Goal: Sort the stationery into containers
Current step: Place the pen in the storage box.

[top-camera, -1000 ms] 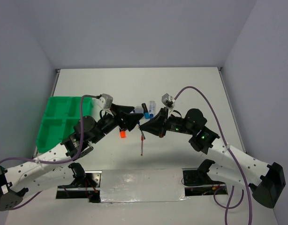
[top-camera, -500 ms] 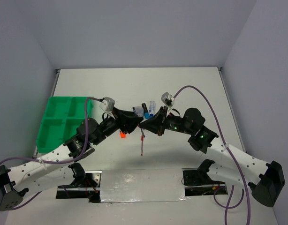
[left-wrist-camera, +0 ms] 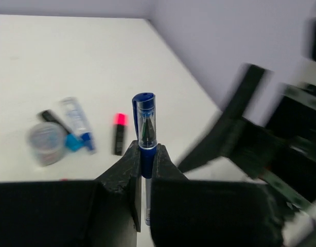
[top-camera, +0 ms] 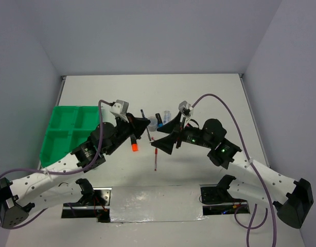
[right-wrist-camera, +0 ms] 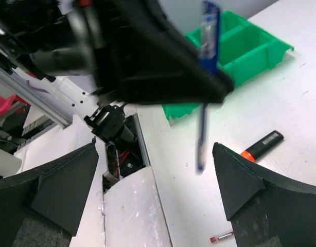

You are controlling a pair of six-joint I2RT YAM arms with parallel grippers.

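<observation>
Moved: left arm has sunk a little, but the two wrists, nose to nose half a second ago, are still close together, and the pen it carries shows in the top view.
Left fingers: left fingers (left-wrist-camera: 127, 172) are clamped on the blue pen (left-wrist-camera: 146, 126), gripping its barrel just below the clear cap.
Right fingers: right fingers (right-wrist-camera: 65, 180) are spread wide and hold nothing. They hang over the bench (top-camera: 209, 98) just on the near-right side of the pen.
Pen position: it is off the bench, in the air between the two wrists.
Pen axis: steep, nearly upright in the right wrist view, with the cap up and the barrel hanging below the grip.
Tray direction: the green tray (top-camera: 55, 135) lies well to the left of the held pen, beyond the left arm's own elbow. Its four compartments look bare from above.
Nearer arm: left, by a wide margin, and the right arm would have to cross over it.
Left on bench: a red pen (top-camera: 156, 158), an orange highlighter (top-camera: 133, 145), a pink highlighter (left-wrist-camera: 118, 135), a blue-capped marker (left-wrist-camera: 77, 125) and a round grey piece (left-wrist-camera: 45, 143).
Coming move (judgement): swing the left wrist leftward over a compartment and tip the pen's long axis along it before letting go, since a steep drop could bounce the pen out.
</observation>
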